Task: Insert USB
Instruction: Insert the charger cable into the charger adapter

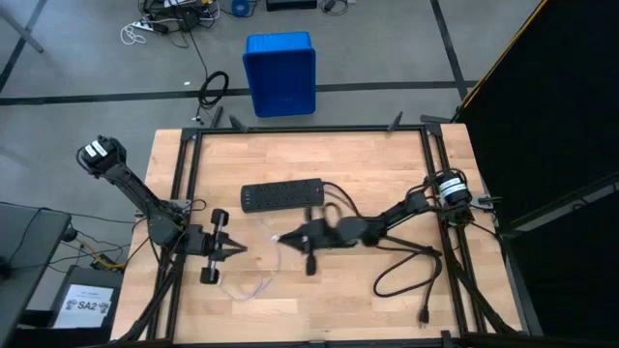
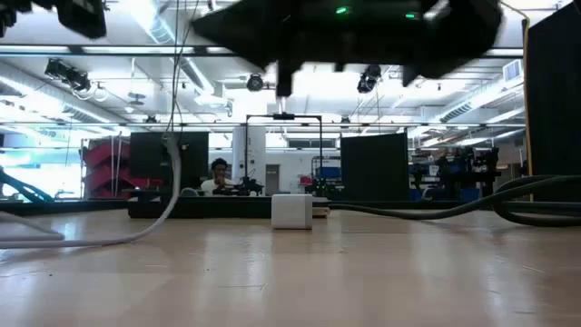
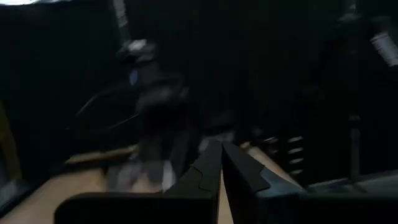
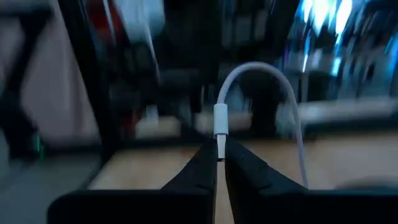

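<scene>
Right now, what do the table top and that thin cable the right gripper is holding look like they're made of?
The table top looks like wood: pale butcher-block strips with visible grain, matte finish. The USB, pinched by its plug in the right gripper, looks like smooth whitish plastic or rubber sheathing, bending softly in an arc; its plug tip is too small to judge.

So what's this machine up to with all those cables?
The right gripper has pinched the plug end of a thin white USB cable and holds it above the table, just in front of the black power strip. The rest of the cable trails across the wood toward the left gripper, which is shut and empty near the table's left side. A small white cube adapter sits by the strip. Nothing is plugged in yet.
</scene>
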`<state>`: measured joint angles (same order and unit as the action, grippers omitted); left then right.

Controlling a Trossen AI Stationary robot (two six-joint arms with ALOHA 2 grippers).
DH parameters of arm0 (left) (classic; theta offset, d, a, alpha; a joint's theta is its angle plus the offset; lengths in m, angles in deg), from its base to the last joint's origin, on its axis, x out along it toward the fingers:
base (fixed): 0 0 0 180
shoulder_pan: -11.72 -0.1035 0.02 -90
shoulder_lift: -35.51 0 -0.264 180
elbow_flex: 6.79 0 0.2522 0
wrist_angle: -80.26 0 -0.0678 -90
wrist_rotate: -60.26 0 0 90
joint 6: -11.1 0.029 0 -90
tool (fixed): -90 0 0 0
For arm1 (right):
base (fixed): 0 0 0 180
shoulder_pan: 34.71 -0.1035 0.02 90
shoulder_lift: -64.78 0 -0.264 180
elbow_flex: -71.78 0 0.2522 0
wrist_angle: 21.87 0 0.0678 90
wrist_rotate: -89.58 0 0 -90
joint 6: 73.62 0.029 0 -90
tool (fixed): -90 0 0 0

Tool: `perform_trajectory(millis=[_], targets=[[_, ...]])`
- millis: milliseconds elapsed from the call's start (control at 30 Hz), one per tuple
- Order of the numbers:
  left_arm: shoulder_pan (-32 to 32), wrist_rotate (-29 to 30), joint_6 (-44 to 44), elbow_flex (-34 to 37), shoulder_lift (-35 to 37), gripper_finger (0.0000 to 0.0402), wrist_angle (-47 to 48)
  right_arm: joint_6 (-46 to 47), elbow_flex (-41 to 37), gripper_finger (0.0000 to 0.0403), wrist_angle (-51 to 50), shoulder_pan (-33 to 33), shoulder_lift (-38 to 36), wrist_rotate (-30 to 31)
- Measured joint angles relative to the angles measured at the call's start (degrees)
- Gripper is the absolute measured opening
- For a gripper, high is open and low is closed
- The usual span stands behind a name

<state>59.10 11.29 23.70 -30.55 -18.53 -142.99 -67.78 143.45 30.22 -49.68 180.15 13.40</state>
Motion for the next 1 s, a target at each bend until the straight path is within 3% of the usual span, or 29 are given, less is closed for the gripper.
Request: perform_trajectory(millis=[100, 200, 500, 667, 1000], targets=[[-1.52, 0.75, -4.05, 0.0, -0.29, 0.0, 0.02, -2.54, -5.98, 0.0, 14.83, 0.27, -0.33, 1.54], [-3.68, 0.87, -8.32, 0.0, -1.2, 0.0004, -0.06, -3.38, -7.57, 0.0, 18.54, 0.34, -0.33, 1.84], [-12.12, 0.31, -15.8, -1.19, -11.37, 0.0085, -2.86, -4.65, -1.85, 0.0, 7.77, 0.04, -0.26, -0.43], [-13.94, -4.79, -14.3, -2.5, -17.49, 0.0128, -10.92, -5.96, 0.64, 0.0, 2.44, -0.29, -0.22, -0.52], [-14.85, -5.94, -11.15, -4.75, -25.08, 0.0141, -21.41, -6.07, 0.74, 0.0, 2.49, -0.34, -0.22, -0.51]])
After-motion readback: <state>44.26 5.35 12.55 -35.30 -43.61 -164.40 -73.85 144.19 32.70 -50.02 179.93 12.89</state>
